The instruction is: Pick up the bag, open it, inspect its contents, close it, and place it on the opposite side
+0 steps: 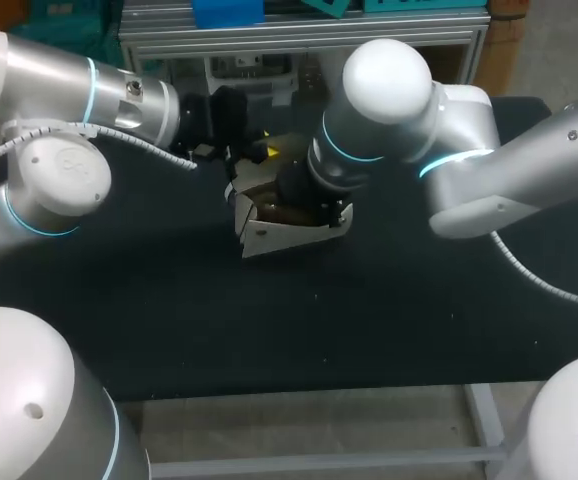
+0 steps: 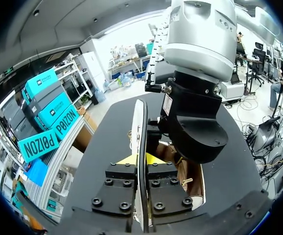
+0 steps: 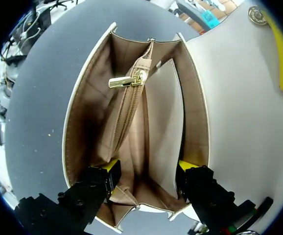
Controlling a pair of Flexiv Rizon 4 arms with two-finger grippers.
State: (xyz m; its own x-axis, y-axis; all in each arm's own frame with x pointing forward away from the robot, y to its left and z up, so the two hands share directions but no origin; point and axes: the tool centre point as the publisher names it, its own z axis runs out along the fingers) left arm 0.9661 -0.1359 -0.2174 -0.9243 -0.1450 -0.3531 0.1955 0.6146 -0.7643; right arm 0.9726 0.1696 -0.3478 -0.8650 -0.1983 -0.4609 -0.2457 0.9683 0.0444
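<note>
You have the bag (image 1: 269,238) mid-frame in the head view, left gripper (image 2: 139,159) clamped on its flap (image 2: 138,122), right gripper (image 3: 149,169) spread apart inside it, black table (image 1: 169,320) extending across the lower frame.

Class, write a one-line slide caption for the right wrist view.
Open right gripper poised in the mouth of the open bag, over its zipped centre pocket with gold pull.

head above; 2 wrists seemingly share bag (image 3: 131,147)
</note>
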